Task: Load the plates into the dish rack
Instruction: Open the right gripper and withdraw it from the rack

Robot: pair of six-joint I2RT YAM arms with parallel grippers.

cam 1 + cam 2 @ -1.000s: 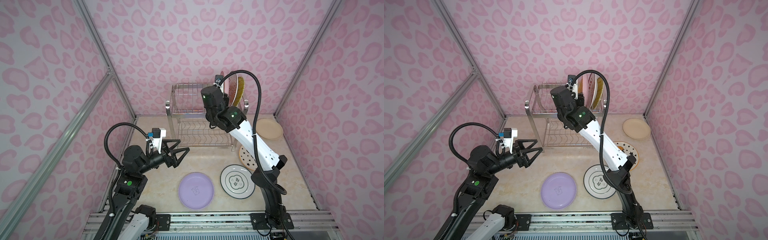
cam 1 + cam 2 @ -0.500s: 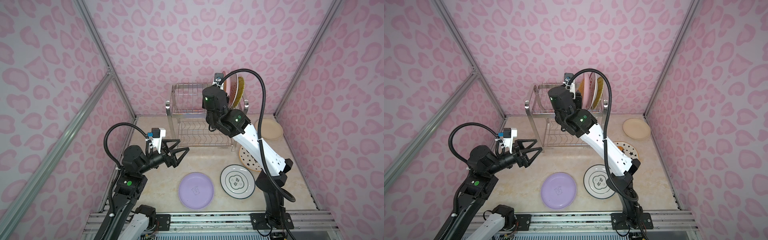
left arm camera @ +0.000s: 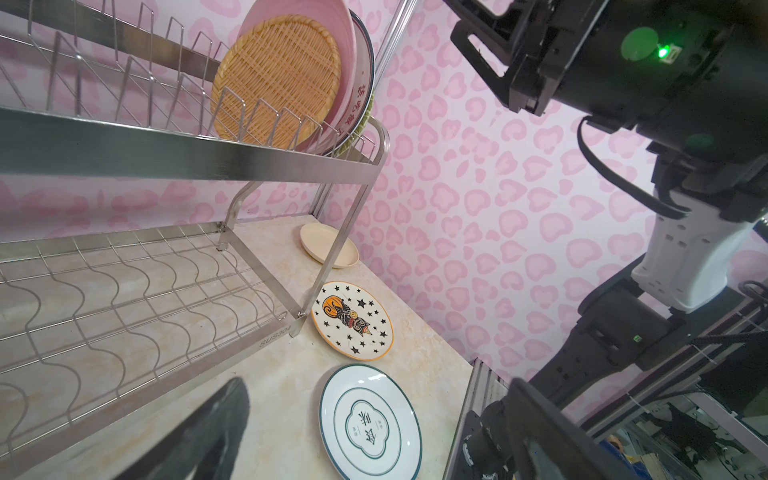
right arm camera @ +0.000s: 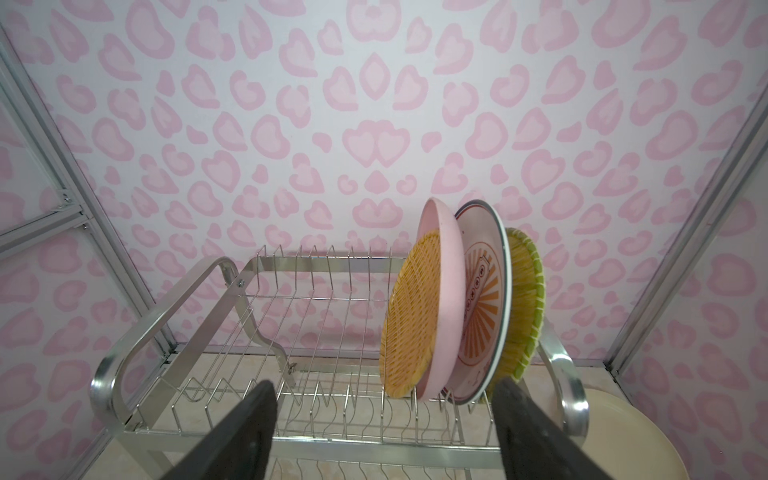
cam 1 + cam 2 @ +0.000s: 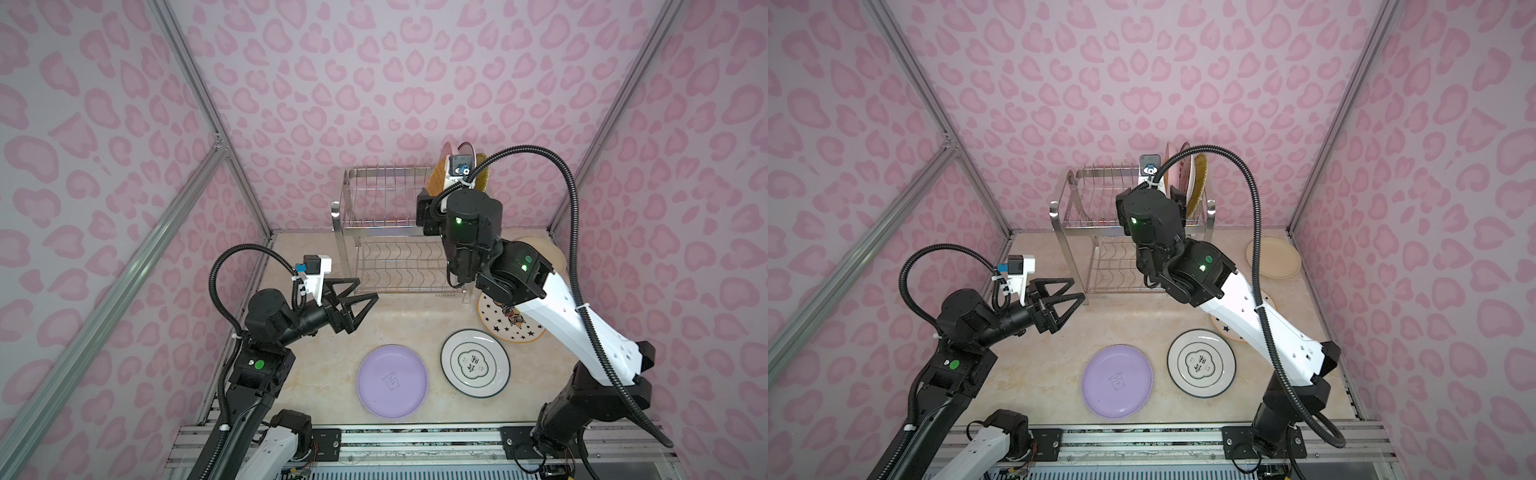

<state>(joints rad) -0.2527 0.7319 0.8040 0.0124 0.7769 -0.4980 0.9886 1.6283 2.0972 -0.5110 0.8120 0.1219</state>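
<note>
So far half the job looks done; four plates stand on edge between the upper prongs of the dish rack (image 5: 374, 227), bunched at the end nearer my right arm: the orange woven plate (image 4: 415, 316) outermost, then the pink plate (image 4: 446, 257), the orange-radial white plate (image 4: 484, 291) and the yellow striped plate (image 4: 525, 299), all leaning slightly away from the rack's empty end. Four more lie flat on the tabletop (image 5: 415, 316); the star-patterned plate (image 5: 496, 320) touches the rack's front leg on that same side, the cream plate (image 5: 1277, 257) sits beside that end, and the ring-emblem plate (image 5: 475, 363) and lilac plate (image 5: 392, 380) rest well in front of the rack; the remaining prongs stand empty, so I judge there is room for them.

My right arm is raised and bent over the rack's front, wrist level with the upper tier; my right pincer (image 4: 384, 386) faces the loaded end, fingers spread wide, grasping nothing, just short of the plates. My left arm stays low off the rack's other front corner; my left pincer (image 5: 368, 289) points level toward the lower shelf, released and empty.
</note>
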